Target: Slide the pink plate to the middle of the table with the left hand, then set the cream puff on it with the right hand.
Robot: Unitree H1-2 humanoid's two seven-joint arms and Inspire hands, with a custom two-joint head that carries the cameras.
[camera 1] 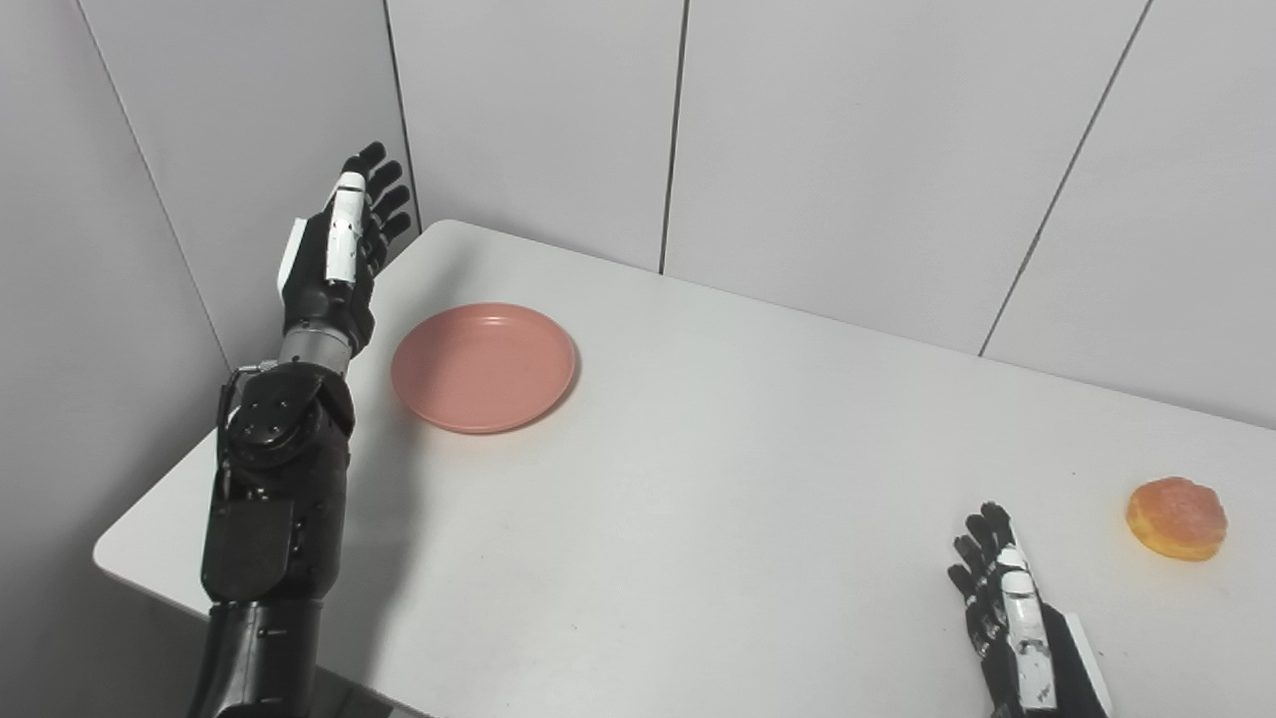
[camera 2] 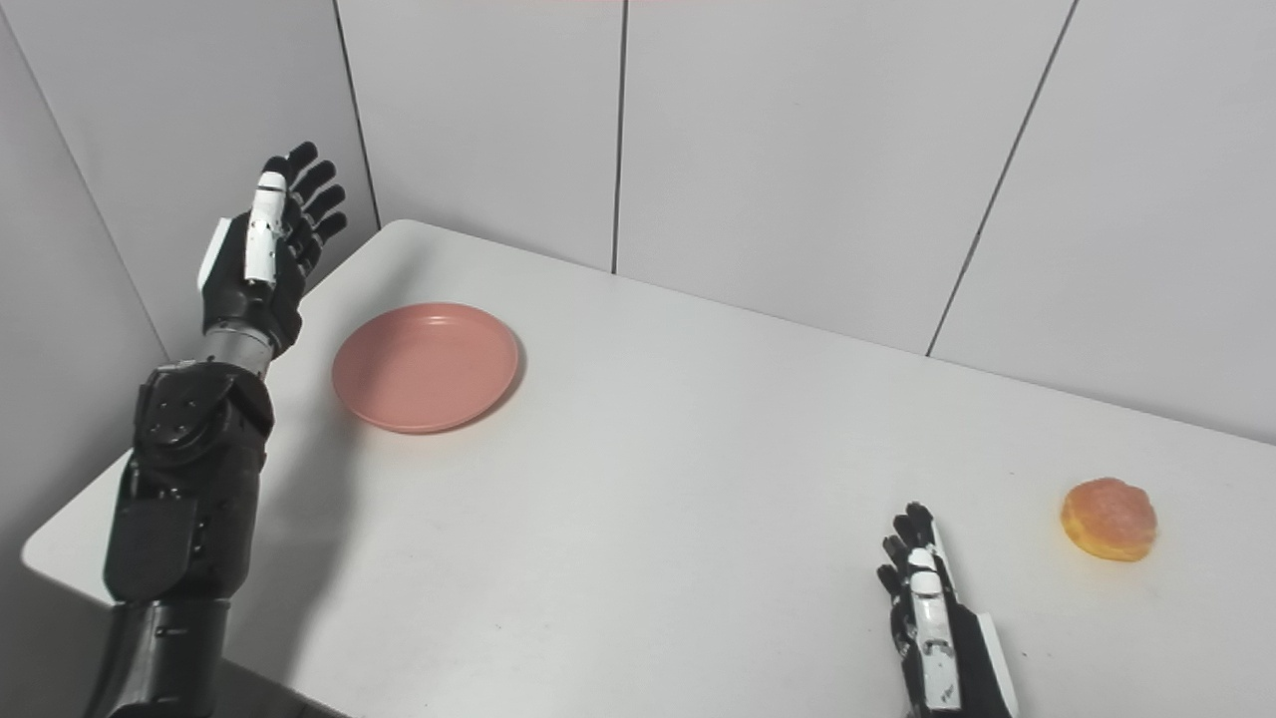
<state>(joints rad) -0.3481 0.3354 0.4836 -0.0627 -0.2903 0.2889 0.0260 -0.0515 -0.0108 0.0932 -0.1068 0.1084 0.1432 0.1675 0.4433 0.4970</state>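
Right now the pink plate (camera 1: pixel 483 367) sits flat on the white bench (camera 1: pixel 698 479), toward its far-left part. Left hand (camera 1: pixel 339 249) is raised just left of the plate, fingers spread and pointing up, holding nothing, not touching the plate. Cream puff (camera 1: pixel 1176 518) lies near the right edge of the bench. Right hand (camera 1: pixel 1007 608) is low at the near edge, left of the puff and apart from it; fingers look loosely extended and empty, though it's partly cut off by the frame.
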